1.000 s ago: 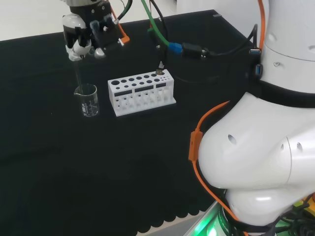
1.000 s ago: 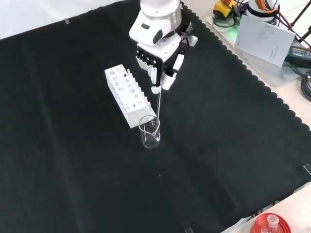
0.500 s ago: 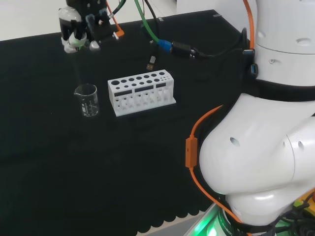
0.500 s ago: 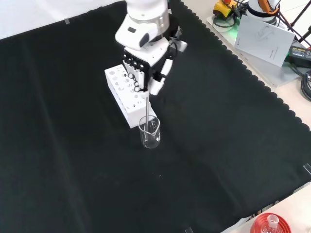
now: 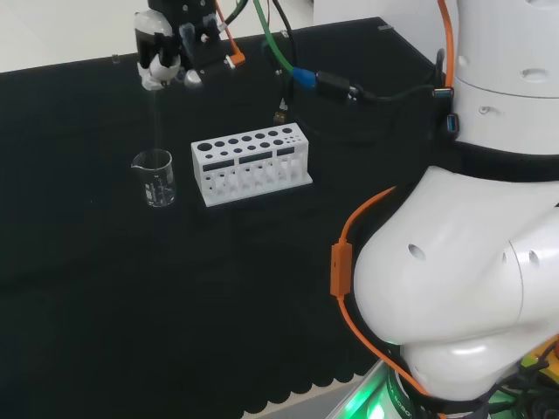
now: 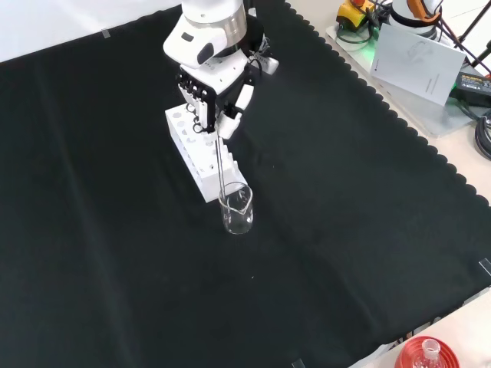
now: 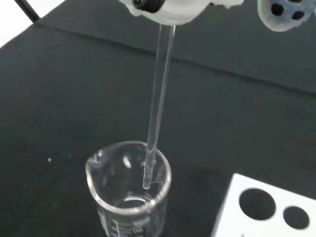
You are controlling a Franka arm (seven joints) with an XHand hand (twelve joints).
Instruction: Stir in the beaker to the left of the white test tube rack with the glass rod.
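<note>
— While your hand (image 6: 212,86) hangs above the bench, where's the glass rod (image 7: 157,108)?

— Pinched in its curled fingers, hanging down, tip just inside the beaker (image 6: 237,209) rim (wrist view shows it clear of the bottom).

— And the beaker?

— Upright on the black cloth (image 6: 345,215), just left of the white test tube rack (image 5: 251,163) in your head view.

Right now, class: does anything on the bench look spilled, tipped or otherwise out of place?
Nothing stands out. The beaker stands upright beside the test tube rack, and the robot hand holds the glass rod with its tip inside the beaker. No spill shows on the cloth.
</note>
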